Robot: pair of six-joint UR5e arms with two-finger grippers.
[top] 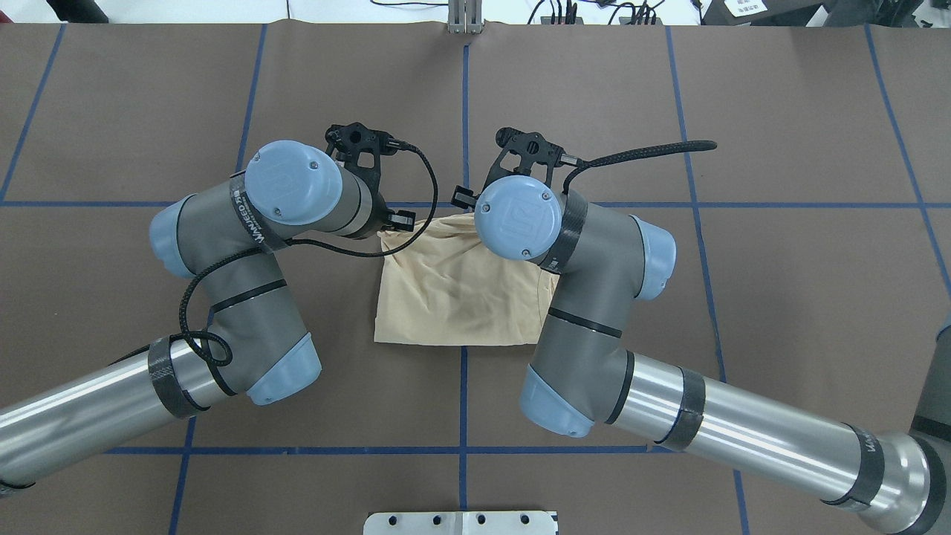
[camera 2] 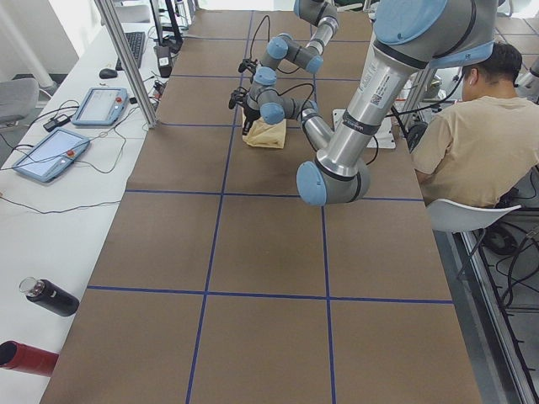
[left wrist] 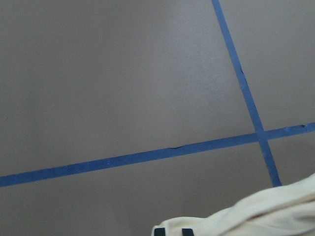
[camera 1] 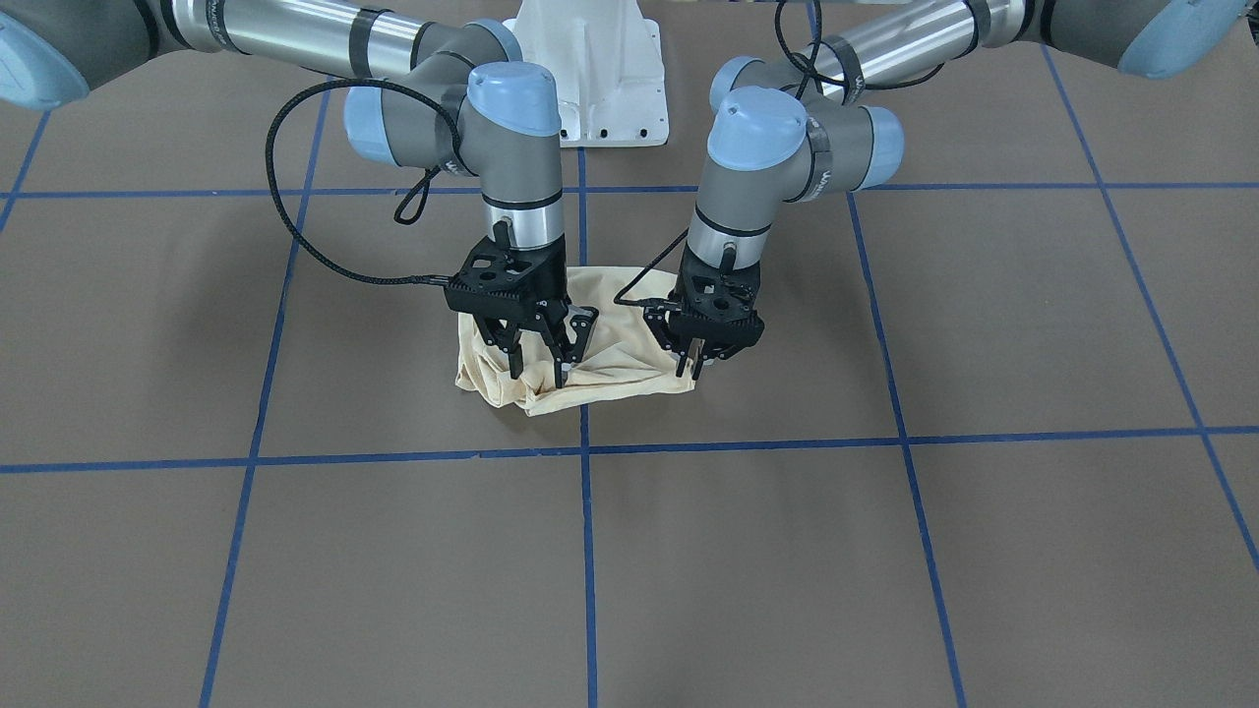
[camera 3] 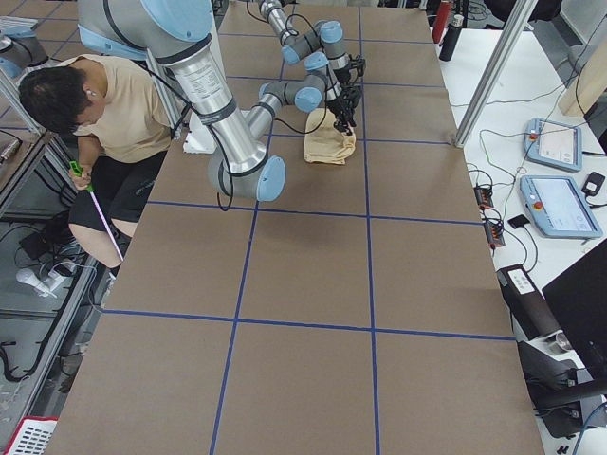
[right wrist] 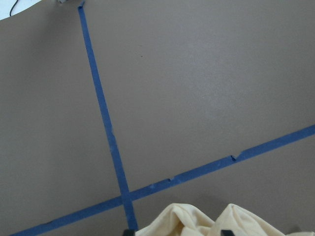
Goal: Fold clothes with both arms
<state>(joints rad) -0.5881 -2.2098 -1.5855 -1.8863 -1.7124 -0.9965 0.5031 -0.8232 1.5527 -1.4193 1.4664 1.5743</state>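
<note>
Each wrist camera cuts the T-shirt (left wrist: 256, 211) at its lower edge. Of the left tool (left wrist: 173, 231) only two dark tips show there, close together; whether they pinch cloth I cannot tell. Of the right tool (right wrist: 178, 232) also only two tips show. From overhead, the right arm (top: 520, 215) covers the far right corner of the shirt, and both wrists hide the fingers. In the side views the tools are too small to judge.

Left jaws together, right jaws apart.
</note>
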